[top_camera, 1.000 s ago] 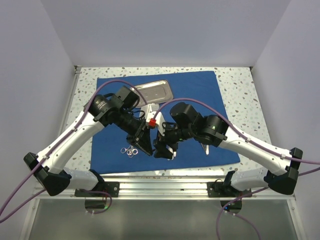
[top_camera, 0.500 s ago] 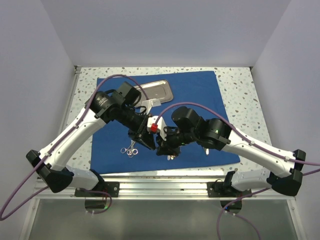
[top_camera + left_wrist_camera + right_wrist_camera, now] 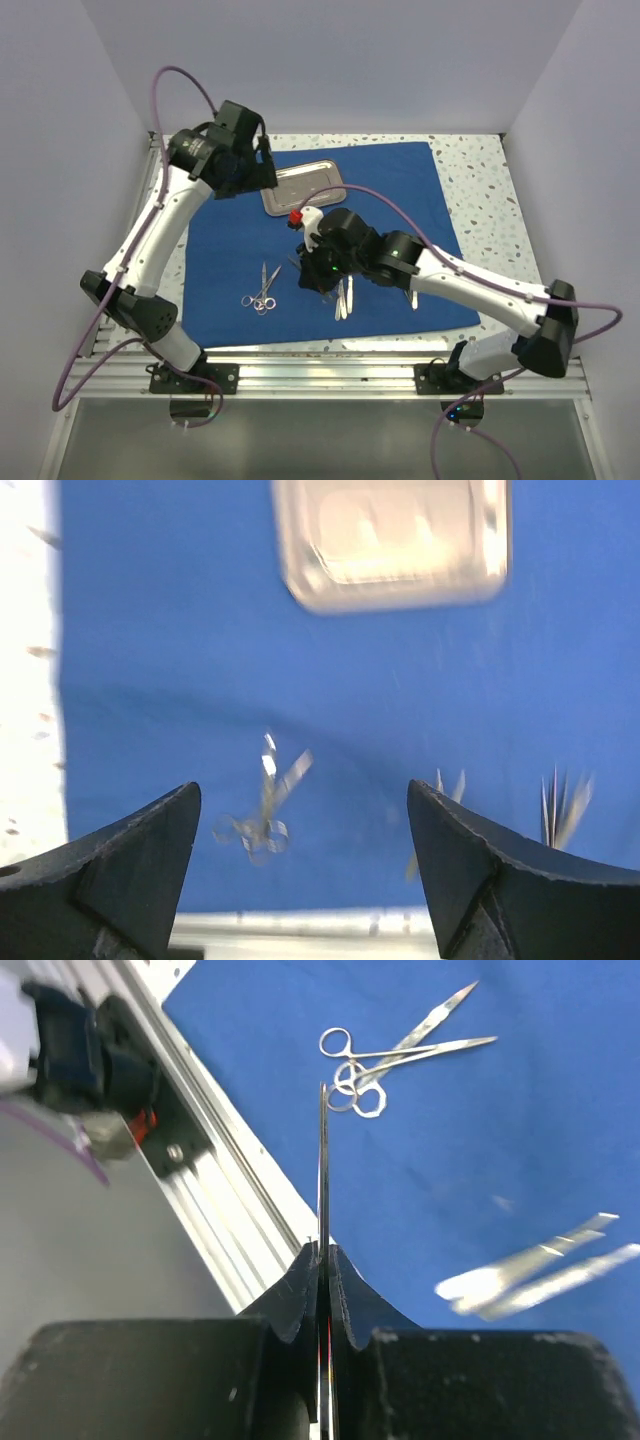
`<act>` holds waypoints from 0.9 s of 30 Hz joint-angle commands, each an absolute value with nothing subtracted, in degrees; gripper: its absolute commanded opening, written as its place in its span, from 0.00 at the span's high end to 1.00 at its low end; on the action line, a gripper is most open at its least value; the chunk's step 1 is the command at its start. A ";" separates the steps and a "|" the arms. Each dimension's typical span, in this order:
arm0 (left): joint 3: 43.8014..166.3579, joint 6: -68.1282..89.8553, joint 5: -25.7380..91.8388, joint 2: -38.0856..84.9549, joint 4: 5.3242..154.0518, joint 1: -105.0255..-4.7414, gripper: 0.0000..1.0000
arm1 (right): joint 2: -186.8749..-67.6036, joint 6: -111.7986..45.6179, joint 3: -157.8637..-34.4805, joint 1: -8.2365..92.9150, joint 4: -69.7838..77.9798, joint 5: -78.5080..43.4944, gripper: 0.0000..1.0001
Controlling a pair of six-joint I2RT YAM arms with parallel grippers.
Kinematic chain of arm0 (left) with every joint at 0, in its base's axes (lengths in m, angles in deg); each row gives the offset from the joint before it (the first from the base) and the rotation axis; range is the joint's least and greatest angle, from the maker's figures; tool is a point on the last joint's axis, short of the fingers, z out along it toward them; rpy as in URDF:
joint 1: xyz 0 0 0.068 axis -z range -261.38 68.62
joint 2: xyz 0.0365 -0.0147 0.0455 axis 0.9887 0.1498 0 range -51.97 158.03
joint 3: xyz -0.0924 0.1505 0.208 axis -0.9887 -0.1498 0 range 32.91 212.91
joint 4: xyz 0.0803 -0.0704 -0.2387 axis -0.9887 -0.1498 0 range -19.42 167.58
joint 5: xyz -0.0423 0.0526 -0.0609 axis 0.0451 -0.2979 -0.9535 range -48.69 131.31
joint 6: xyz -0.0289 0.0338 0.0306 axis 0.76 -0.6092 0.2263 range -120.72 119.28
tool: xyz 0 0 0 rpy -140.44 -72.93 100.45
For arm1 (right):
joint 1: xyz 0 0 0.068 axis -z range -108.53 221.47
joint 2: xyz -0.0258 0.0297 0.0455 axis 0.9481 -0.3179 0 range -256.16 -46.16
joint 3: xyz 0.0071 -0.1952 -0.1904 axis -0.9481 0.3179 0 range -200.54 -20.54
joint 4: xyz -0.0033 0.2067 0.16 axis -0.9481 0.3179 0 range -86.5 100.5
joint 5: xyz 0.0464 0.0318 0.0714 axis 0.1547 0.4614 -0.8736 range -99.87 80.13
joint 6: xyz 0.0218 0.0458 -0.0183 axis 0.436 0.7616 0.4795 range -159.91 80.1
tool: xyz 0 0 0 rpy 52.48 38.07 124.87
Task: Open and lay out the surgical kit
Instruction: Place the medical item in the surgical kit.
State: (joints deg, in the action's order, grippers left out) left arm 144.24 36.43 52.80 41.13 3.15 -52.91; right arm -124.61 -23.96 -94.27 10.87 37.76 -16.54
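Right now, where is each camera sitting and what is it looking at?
Top camera: above and behind the arms, looking down at the royal-blue cloth; both arms show.
Left wrist camera: high over the cloth, looking down at the shiny rectangular steel tray; open left gripper shows.
Right wrist camera: low, facing the near rail; right gripper shut on a thin silver instrument.
All three see the ring-handled silver scissors.

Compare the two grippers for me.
The left gripper has jaws wide open; the right gripper has them shut. The left holds nothing; the right pinches a thin silver instrument. The left hangs by the tray, the right nearer the front edge of the cloth. Both are black, two-fingered.
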 commanded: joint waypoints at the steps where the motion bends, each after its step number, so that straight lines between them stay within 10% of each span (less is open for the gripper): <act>1: 151.38 41.38 70.63 37.16 6.39 -54.75 0.13 | -133.41 -9.16 -96.47 13.18 29.18 -22.41 1.00; 11: 144.20 38.40 76.03 27.93 12.80 -54.75 0.01 | -156.89 21.95 -104.47 16.36 19.04 -27.81 1.00; 27: 136.18 33.74 75.50 21.15 17.90 -54.75 0.00 | -164.55 26.19 -114.32 15.83 28.37 -23.23 1.00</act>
State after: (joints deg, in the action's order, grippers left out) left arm 136.11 35.64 75.03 21.78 13.45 -54.75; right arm -163.61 25.70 -113.53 16.33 25.59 -22.03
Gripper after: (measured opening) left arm 0.994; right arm 0.036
